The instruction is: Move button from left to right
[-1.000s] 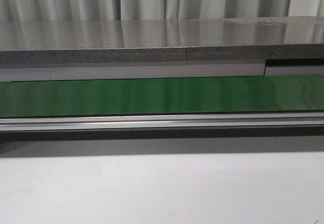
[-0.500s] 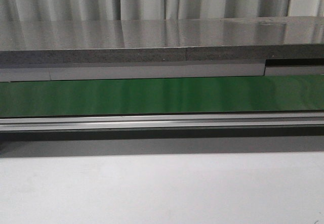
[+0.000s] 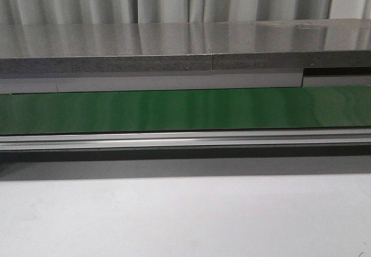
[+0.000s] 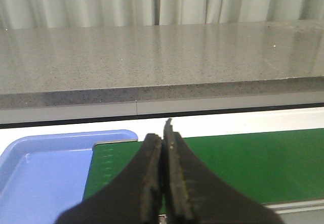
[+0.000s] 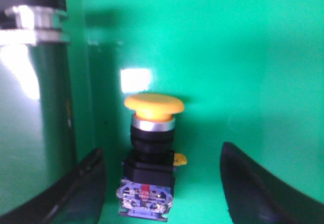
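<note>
The button (image 5: 152, 133), with a yellow-orange cap on a black body, lies on its side on the green belt (image 5: 243, 57) in the right wrist view. My right gripper (image 5: 162, 150) is open, with one dark finger on each side of the button's body and a gap on both sides. My left gripper (image 4: 163, 135) is shut and empty, above the end of the green belt (image 4: 243, 163). In the front view the belt (image 3: 185, 109) shows no button and no gripper.
A blue tray (image 4: 40, 173) sits by the belt's end near the left gripper. A dark shiny strip (image 5: 35, 123) and a metal fitting (image 5: 30, 11) border the belt beside the button. An aluminium rail (image 3: 185, 140) runs in front of the belt, a grey counter (image 3: 185, 39) behind.
</note>
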Robot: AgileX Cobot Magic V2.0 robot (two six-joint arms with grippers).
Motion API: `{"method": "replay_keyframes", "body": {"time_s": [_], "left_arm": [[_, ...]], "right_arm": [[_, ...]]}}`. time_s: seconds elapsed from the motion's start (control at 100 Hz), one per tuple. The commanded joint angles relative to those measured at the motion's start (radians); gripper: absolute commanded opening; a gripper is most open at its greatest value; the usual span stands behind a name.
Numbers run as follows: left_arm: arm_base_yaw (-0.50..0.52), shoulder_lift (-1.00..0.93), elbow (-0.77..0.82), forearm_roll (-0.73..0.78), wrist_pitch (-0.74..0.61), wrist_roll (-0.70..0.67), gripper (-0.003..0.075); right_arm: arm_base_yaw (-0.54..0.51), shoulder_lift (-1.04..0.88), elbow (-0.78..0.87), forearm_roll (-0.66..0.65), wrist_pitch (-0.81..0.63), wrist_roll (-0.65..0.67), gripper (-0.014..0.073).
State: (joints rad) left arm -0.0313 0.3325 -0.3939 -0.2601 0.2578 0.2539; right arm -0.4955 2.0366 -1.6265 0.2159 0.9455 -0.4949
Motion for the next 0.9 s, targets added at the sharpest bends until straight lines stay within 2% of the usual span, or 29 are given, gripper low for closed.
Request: {"method": "replay_keyframes", "body": {"time_s": [0.0,0.21,0.43,0.66,0.89], "left_arm": [[-0.008,0.008,-0.026,-0.014,-0.077,-0.002,-0.002],[-0.008,0.008,-0.026,-0.014,-0.077,-0.002,-0.002],[-0.008,0.008,-0.026,-0.014,-0.077,-0.002,-0.002],[-0.008,0.008,-0.026,-0.014,-0.077,-0.002,-0.002],[-0.008,0.008,-0.026,-0.014,-0.077,-0.002,-0.002]], "right_arm": [[0.015,-0.099,-0.05,0.057,-0.026,0.017,0.0489],[0.122,-0.177,-0.056,0.074,-0.076,0.019,0.0489],[0.281,-0.237,-0.054,0.073,-0.125,0.057,0.0489],[0.457,-0.303,-0.049,0.003,-0.139,0.132,0.0489],[0.586,-0.436,0.062,-0.033,-0.207,0.149,0.0489]]}}
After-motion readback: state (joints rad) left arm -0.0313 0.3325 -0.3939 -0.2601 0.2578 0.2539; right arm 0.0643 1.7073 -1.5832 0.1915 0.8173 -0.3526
